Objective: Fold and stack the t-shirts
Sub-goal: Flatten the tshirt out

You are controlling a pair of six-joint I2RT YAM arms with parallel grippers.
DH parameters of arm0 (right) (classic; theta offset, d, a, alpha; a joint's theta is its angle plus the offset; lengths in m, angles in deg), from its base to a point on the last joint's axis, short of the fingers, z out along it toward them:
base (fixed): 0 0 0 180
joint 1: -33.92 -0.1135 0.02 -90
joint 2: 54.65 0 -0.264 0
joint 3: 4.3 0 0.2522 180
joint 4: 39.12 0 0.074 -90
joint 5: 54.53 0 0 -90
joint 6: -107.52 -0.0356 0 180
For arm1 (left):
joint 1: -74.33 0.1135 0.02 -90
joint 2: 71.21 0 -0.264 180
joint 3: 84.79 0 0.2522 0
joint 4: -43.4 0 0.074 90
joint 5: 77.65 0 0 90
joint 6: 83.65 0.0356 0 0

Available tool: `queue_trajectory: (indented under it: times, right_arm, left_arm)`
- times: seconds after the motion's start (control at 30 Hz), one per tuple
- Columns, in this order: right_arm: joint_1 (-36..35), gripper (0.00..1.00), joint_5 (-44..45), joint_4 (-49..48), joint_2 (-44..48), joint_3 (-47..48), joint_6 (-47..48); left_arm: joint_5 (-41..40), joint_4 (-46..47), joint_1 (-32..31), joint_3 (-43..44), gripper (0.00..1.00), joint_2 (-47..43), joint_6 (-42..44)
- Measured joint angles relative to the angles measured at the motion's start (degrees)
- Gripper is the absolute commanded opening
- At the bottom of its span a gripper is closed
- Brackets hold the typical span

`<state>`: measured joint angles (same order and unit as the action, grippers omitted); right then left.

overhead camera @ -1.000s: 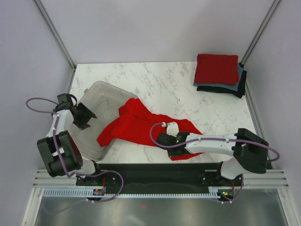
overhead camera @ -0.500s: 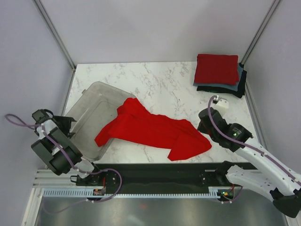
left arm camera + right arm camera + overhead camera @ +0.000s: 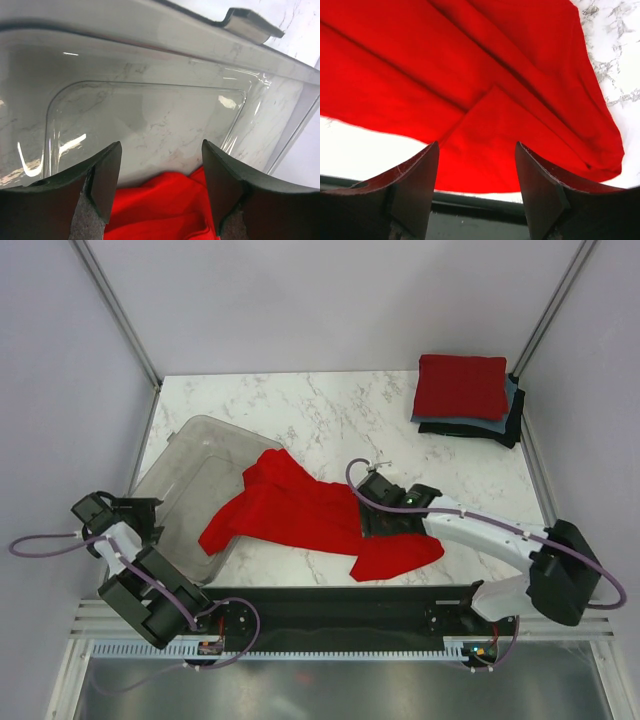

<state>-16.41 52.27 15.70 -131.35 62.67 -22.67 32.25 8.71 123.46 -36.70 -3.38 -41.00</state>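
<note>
A loose bright red t-shirt (image 3: 300, 512) lies crumpled across the middle of the table, its left end over the bin's rim. My right gripper (image 3: 370, 518) hovers over the shirt's right part; in the right wrist view it (image 3: 477, 190) is open, with red cloth (image 3: 485, 90) below and nothing between the fingers. My left gripper (image 3: 150, 512) sits at the far left beside the bin, open (image 3: 160, 190), facing the bin wall with red cloth (image 3: 165, 207) low in view. Folded t-shirts are stacked at the back right: red (image 3: 460, 385) on grey-blue (image 3: 511, 405) on black (image 3: 470, 428).
The clear grey plastic bin (image 3: 190, 485) lies tilted at the left, its wall and handle filling the left wrist view (image 3: 150, 65). The black rail (image 3: 340, 605) runs along the near edge. Frame posts (image 3: 120, 310) rise at the back corners.
The right gripper let go of the red shirt, swung out to the right, then came back over it with its jaws open. The left arm drew back from the bin toward the near left.
</note>
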Motion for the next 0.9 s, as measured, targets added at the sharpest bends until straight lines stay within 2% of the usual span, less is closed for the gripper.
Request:
queue_trajectory:
  times: [0.43, 0.53, 0.57, 0.63, 0.67, 0.77, 0.9]
  right_arm:
    - [2.5, 0.63, 2.1, -5.1, -14.0, 0.7, 1.7]
    - [2.5, 0.50, 3.0, -5.6, -15.5, 1.0, 2.3]
    - [2.5, 0.40, 3.3, -5.6, -16.0, 1.1, 2.4]
    - [2.6, 0.29, 3.7, -5.7, -16.4, 1.2, 2.6]
    - [2.6, 0.18, 3.9, -5.7, -16.5, 1.2, 2.6]
    - [2.6, 0.10, 4.5, -5.6, -16.1, 1.2, 2.3]
    - [2.6, 0.09, 5.4, -3.8, -13.2, 1.2, 2.3]
  left_arm:
    - [4.4, 2.8, 0.0, -2.0, 0.71, 1.4, 0.8]
    - [4.7, 3.3, 0.0, -2.5, 0.71, 1.4, 0.8]
    - [4.9, 3.4, 0.0, -2.7, 0.71, 1.4, 0.8]
    - [5.3, 3.5, 0.0, -2.8, 0.71, 1.4, 0.8]
    - [5.6, 3.5, 0.0, -2.8, 0.71, 1.4, 0.8]
    - [5.8, 3.5, 0.2, -2.8, 0.71, 1.4, 0.8]
    - [5.8, 3.6, 0.3, -2.8, 0.71, 1.4, 0.8]
